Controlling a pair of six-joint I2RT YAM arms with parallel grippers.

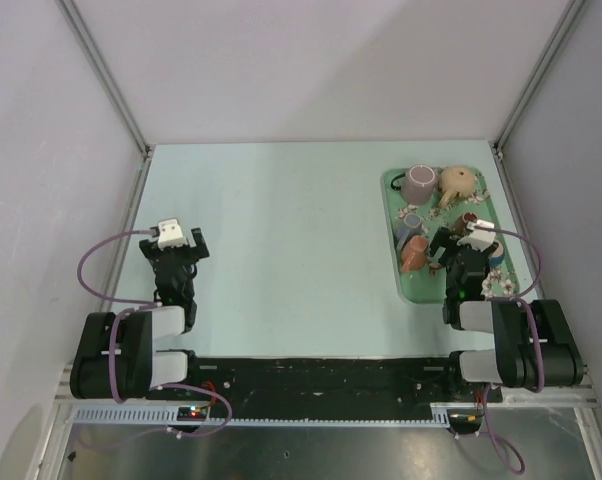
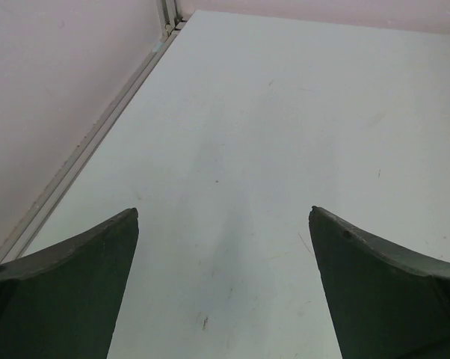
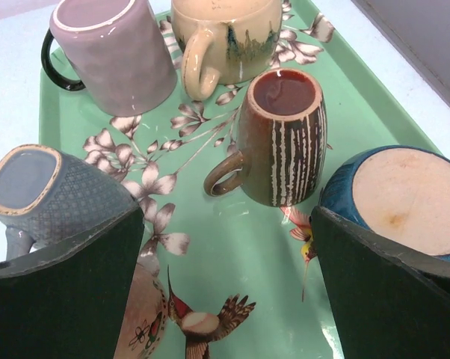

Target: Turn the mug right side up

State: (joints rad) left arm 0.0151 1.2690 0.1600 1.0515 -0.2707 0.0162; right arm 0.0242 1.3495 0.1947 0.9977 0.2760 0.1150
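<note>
A green flowered tray (image 1: pixel 390 192) at the right holds several mugs. In the right wrist view, a blue mug (image 3: pixel 404 198) stands upside down with its pale unglazed base up. A grey-blue patterned mug (image 3: pixel 45 191) also shows its base and leans. A brown striped mug (image 3: pixel 281 142), a lilac mug (image 3: pixel 116 52) and a cream mug (image 3: pixel 225 34) stand behind them. A terracotta mug (image 3: pixel 139 318) lies at the lower left. My right gripper (image 3: pixel 225 299) is open and empty, low over the tray (image 3: pixel 240 239) between the grey-blue and blue mugs. My left gripper (image 2: pixel 223 292) is open and empty over bare table.
The tray sits close to the right wall frame (image 1: pixel 526 100). The left arm (image 1: pixel 178 245) is near the table's left edge rail (image 2: pixel 90 142). The pale green table (image 1: pixel 281 230) spreads between the two arms.
</note>
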